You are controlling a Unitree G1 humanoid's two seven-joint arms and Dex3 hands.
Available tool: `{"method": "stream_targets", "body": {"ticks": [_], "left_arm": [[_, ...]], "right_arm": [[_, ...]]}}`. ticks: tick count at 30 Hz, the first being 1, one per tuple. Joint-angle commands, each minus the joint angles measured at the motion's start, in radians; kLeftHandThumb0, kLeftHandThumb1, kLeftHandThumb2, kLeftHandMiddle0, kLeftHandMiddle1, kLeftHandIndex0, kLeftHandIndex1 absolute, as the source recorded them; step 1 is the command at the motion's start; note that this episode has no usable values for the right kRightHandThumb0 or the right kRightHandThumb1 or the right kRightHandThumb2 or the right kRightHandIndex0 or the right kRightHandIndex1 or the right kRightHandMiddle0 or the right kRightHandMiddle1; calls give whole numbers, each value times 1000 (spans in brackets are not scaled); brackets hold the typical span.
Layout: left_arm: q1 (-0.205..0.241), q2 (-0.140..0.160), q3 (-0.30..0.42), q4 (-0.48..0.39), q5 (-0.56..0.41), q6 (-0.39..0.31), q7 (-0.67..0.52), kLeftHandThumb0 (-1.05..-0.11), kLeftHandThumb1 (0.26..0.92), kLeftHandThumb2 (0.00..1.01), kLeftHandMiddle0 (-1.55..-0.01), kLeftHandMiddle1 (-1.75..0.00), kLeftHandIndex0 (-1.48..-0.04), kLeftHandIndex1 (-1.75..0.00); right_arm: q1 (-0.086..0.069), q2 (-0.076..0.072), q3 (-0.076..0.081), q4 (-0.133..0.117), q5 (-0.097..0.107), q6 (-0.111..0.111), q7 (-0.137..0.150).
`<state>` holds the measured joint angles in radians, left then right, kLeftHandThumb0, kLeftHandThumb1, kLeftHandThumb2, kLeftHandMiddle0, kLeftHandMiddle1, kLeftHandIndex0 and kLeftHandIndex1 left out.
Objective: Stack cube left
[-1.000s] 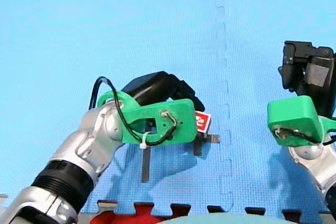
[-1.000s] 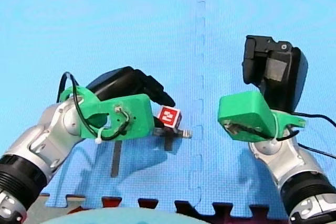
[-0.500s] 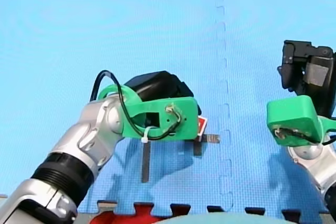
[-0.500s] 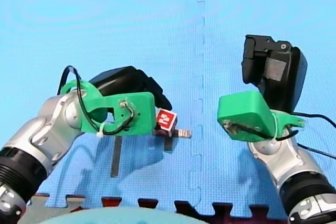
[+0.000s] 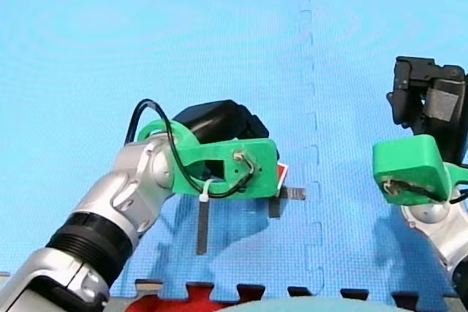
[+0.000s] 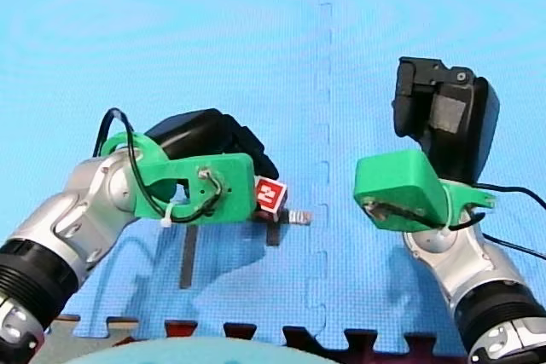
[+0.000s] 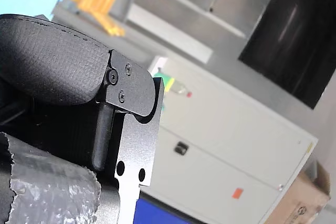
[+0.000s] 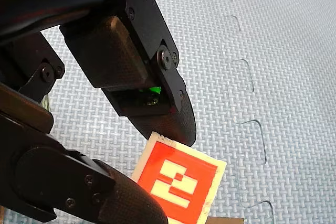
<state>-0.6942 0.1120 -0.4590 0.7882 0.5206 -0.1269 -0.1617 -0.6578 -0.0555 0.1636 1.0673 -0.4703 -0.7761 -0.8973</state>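
Note:
A red cube with a white "2" marker sits low over the blue foam mat, near its middle. My left hand comes in from the lower left and is shut on the cube. In the second wrist view, one black fingertip presses the cube from one side and a thumb from the other. A green wrist bracket hides most of the cube in the first head view. My right hand hangs above the mat at the right, holding nothing.
Grey tape strips mark the mat: a cross just under the cube and a longer strip to its left. A jigsaw seam runs down the mat between my hands. The mat's front edge lies close below.
My left hand has turned and settled a little lower over the tape cross, carrying the red cube with it. The bracket now covers more of the cube. The right hand has not moved.

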Motion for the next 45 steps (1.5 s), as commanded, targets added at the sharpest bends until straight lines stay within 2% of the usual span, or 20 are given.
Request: {"method": "stream_targets", "body": {"ticks": [1, 19, 30, 39, 45], "left_arm": [[7, 5, -3, 21, 3, 5, -2, -431, 798, 0, -1016, -1746, -1338, -59], [19, 3, 0, 53, 0, -48, 46, -436, 792, 0, -1011, -1746, -1341, -53], [8, 1, -8, 121, 7, -102, 81, -443, 789, 0, -996, -1746, -1337, -44], [-12, 11, 3, 154, -30, -154, 4, -454, 784, 0, -992, -1746, -1333, -35], [-22, 18, 13, 172, -50, -192, -28, -458, 782, 0, -991, -1746, -1341, -34]], "right_arm": [[0, 0, -3, -3, 3, 2, 1], [-6, 15, 1, -1, -1, 11, -10], [-17, 23, -1, 3, 2, 14, -13], [-23, 30, -3, 1, 7, 14, -8], [-29, 35, -4, -4, 10, 24, -6]]}}
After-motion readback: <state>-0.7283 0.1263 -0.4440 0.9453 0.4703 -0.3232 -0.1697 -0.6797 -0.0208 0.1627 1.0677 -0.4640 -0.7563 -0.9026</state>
